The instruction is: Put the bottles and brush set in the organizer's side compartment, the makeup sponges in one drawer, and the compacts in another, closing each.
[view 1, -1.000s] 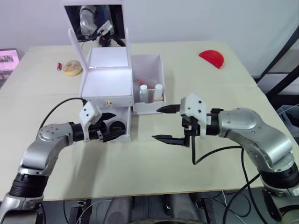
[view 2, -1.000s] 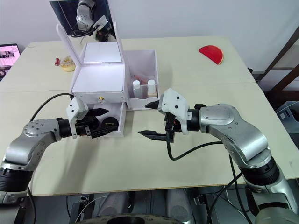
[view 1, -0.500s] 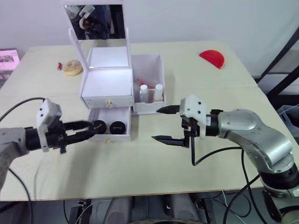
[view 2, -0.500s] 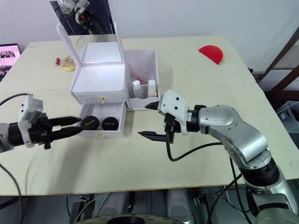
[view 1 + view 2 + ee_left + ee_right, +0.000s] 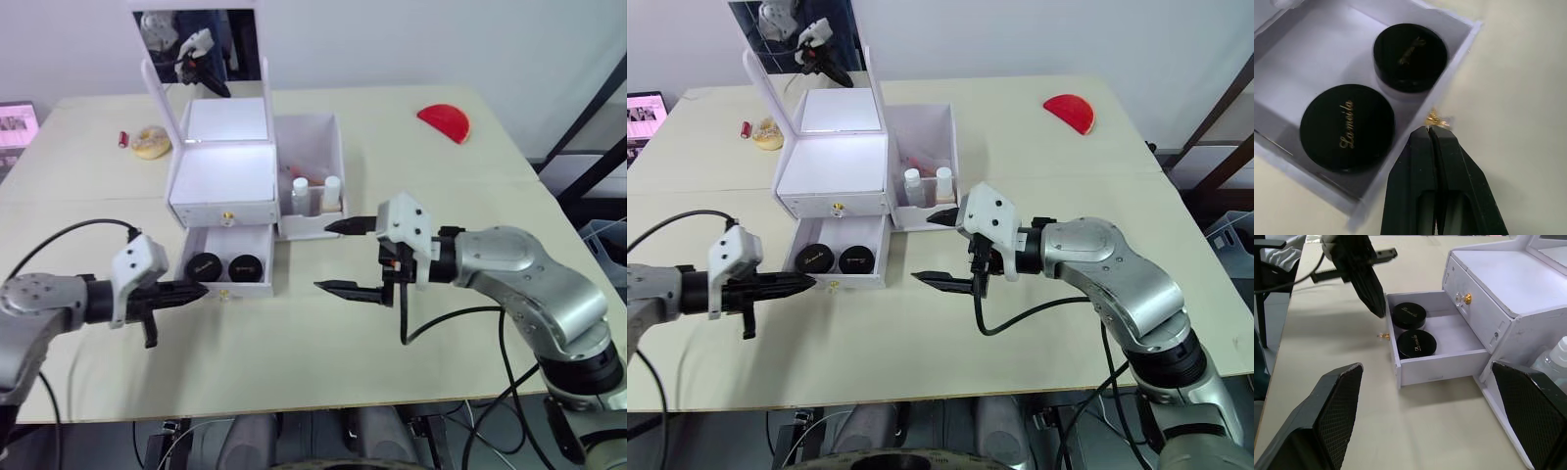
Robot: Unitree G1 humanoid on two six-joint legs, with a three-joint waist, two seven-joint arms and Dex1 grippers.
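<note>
The white organizer [image 5: 223, 176] stands with its mirror lid up. Its lower drawer [image 5: 257, 288] is pulled open and holds two black round compacts [image 5: 202, 265] [image 5: 243, 265]. My left gripper [image 5: 201, 291] is shut with nothing in it, and its tips sit right at the drawer's small gold knob [image 5: 1437, 119]. The upper drawer is shut, its knob [image 5: 227, 214] facing me. Two white-capped bottles [image 5: 301, 191] [image 5: 333, 188] stand in the side compartment [image 5: 312, 137], with something reddish behind them. My right gripper [image 5: 323, 257] hangs open and empty over the table, in front of that compartment.
A red half-round piece [image 5: 444, 121] lies at the far right of the table. A beige round piece [image 5: 152, 141] and a small red item [image 5: 124, 138] lie at the far left, beside the organizer. A cable runs from each arm.
My left gripper was open at the front of the lower drawer, drew back to the left, and is now shut at the drawer's knob. The right arm has hardly moved.
</note>
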